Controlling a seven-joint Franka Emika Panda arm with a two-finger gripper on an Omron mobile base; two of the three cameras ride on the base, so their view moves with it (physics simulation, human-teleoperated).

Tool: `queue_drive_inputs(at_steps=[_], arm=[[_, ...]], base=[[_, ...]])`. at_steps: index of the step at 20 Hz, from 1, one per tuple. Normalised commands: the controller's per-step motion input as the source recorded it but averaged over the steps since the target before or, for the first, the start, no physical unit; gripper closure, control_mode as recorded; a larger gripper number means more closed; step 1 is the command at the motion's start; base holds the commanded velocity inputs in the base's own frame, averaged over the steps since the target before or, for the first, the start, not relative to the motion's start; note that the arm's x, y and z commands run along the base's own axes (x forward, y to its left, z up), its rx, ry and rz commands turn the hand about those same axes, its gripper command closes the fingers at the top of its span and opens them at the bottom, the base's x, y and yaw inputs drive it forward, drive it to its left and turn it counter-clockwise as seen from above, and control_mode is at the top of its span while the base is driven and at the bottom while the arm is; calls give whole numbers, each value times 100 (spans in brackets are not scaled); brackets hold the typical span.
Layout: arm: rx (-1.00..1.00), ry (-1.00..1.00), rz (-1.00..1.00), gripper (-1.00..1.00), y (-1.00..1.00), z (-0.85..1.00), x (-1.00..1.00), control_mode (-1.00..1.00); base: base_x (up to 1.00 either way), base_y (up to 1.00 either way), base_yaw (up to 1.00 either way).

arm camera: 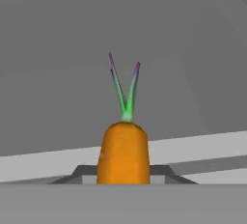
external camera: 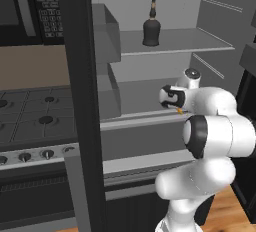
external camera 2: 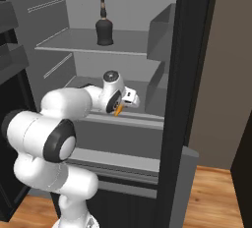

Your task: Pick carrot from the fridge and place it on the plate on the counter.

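Hand [external camera 2: 119,107]: closed on carrot [arm camera: 123,153], inside fridge [external camera 2: 192,50] just above front edge of middle shelf [external camera 2: 142,116]. Carrot: orange, blunt-topped, thin green sprouts tipped purple, pointing away from hand. Dark bottle [external camera: 151,27] upright on upper shelf. Stovetop [external camera: 30,121] beside fridge; wooden floor [external camera 2: 211,202].

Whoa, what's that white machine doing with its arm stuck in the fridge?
It is a robot arm fetching a carrot. Its claw is inside the open fridge, just above a lower shelf, and the carrot sits between its fingers, leafy end pointing away. A dark bottle stands on the shelf above, untouched.
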Motion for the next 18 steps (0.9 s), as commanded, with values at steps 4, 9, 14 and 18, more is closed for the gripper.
queue_drive_inputs(at_steps=[4,9,14,18], arm=[[0,1,-1,100,0,28,-77,-100],[0,9,-2,100,5,37,-79,-100],[0,14,-4,100,20,35,-77,-100],[0,12,-2,100,7,24,-84,-100]], base=[[0,0,0],[0,0,0],[0,0,0],[0,0,0]])
